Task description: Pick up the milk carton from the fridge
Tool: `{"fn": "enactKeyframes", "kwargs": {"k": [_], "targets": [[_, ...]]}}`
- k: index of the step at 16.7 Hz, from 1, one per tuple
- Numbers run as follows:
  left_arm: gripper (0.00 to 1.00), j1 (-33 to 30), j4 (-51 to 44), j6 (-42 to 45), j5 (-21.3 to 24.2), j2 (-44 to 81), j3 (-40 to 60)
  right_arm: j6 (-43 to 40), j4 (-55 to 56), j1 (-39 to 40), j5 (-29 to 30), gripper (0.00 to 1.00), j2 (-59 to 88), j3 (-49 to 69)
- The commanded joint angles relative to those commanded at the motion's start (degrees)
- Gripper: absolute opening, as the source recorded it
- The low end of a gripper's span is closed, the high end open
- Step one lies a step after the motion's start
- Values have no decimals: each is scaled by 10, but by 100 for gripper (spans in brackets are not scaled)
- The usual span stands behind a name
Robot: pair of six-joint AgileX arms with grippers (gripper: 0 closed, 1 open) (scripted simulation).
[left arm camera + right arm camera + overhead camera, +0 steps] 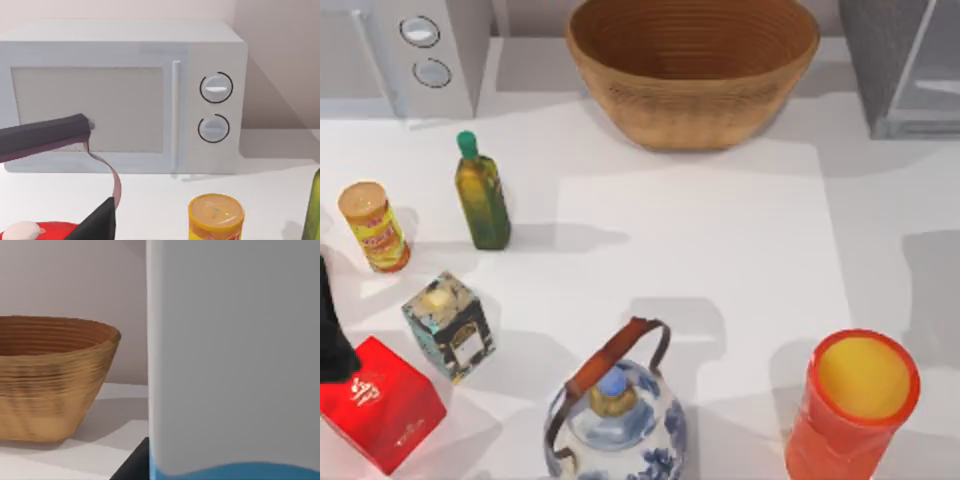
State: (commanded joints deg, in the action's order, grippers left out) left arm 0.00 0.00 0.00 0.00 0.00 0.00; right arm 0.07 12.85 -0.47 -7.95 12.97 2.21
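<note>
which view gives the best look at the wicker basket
The top view: the wicker basket sits at the back of the table, most of its rim and its ribbed inside visible from above. The right wrist view shows its side wall and part of the rim, cut off beside the milk carton.

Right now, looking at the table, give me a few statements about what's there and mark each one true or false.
1. The wicker basket sits at the back of the table. True.
2. The olive oil bottle lies on its side. False: it stands upright.
3. The orange cup stands at the table's right front. True.
4. The white microwave has three dials. False: it has two.
5. The milk carton looms close to the right wrist camera, with the basket behind it. True.
6. The red box is beside the fridge. False: it is at the left front.
</note>
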Motion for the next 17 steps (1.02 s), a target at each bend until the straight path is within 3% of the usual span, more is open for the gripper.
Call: {"fn": "enactKeyframes", "kwargs": {"k": [11,17], "targets": [[100,0,0,0,0,0,0,12,497,-22,-268,0,592,57],[100,0,0,0,0,0,0,12,682,-30,-367,0,785,84]]}}
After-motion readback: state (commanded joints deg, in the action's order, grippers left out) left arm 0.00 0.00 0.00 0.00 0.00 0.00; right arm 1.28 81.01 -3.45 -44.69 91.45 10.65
